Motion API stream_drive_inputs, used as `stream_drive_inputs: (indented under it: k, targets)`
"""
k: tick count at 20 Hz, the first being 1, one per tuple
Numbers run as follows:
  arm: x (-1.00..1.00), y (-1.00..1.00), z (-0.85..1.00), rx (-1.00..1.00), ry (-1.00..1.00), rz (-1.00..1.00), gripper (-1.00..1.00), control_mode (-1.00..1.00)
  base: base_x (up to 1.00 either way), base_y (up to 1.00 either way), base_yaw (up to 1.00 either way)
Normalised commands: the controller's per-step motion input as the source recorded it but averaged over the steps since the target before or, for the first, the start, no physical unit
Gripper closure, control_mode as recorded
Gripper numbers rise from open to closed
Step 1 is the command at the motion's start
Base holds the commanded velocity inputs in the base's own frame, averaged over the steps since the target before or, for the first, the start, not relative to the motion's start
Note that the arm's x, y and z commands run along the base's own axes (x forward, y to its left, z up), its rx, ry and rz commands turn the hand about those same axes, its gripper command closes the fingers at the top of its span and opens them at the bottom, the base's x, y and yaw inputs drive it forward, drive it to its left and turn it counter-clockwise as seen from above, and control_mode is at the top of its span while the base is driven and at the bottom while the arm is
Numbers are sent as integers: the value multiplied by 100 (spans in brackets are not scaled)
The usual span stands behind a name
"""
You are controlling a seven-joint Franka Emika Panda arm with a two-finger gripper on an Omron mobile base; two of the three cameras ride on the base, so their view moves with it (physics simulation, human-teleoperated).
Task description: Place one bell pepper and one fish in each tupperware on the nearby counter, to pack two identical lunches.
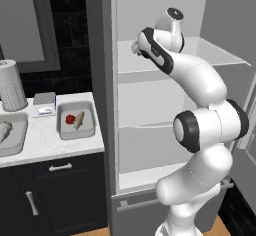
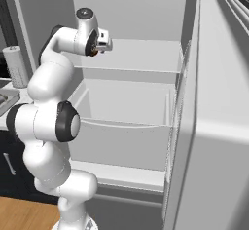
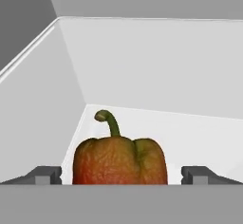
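2 fingertips (image 3: 47, 174) of my hand (image 3: 121, 176) stand spread wide, released, with 1 bell pepper (image 3: 119, 159) upright between them on the fridge shelf (image 3: 190, 128). At 9 o'clock, on the surface (image 1: 45, 140), 1 tupperware (image 1: 75, 121) holds a pepper and fish.

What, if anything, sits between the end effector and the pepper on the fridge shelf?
Nothing visible. In the hand view the pepper stands upright on the shelf, between the open fingertips of the end effector, with clear gaps on both sides and no other item in front of it.
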Motion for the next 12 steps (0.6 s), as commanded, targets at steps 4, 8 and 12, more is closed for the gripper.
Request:
stream_drive_inputs:
  k: [4,8,12]
  targets:
    - [0,0,-11,0,4,0,-100,-100,0,0,0]
    - [0,3,0,0,0,0,100,-100,0,0,0]
    - [0,4,0,0,2,0,100,-100,0,0,0]
